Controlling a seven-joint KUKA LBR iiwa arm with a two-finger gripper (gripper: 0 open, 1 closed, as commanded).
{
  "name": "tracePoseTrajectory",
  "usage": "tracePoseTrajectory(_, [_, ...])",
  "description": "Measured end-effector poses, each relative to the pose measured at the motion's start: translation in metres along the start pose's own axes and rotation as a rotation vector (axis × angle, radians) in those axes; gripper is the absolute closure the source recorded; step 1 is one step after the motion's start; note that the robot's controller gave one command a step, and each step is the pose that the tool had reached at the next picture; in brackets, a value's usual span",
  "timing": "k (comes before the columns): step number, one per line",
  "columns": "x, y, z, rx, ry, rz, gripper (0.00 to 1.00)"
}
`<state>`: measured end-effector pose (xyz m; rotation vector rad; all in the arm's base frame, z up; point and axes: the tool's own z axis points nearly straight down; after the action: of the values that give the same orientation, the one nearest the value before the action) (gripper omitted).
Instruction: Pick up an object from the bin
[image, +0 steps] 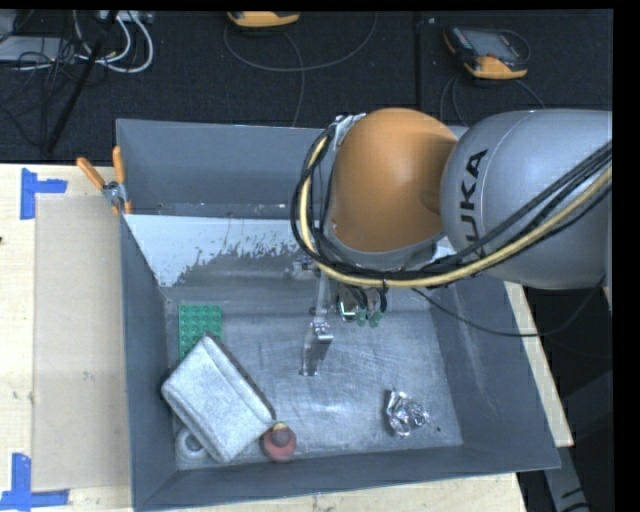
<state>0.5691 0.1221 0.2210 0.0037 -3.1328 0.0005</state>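
My gripper (312, 362) hangs below the orange wrist cover over the bare middle of the bin floor, with one metal finger reaching down and nothing between the fingers that I can see. A crumpled silver foil ball (405, 413) lies to its lower right near the front wall. A grey rectangular block (215, 398) lies tilted at the front left. Beside that block's right corner sits a small reddish-brown round thing (279, 441).
A green studded plate (199, 326) lies flat at the left, partly under the grey block. A grey ring-shaped piece (192, 446) peeks out under the block's front corner. The arm and its cables cover the bin's back right part.
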Motion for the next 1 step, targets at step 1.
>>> tracePoseTrajectory(1, [0.0691, 0.0277, 0.0975, 0.001, 0.004, -0.08, 0.0])
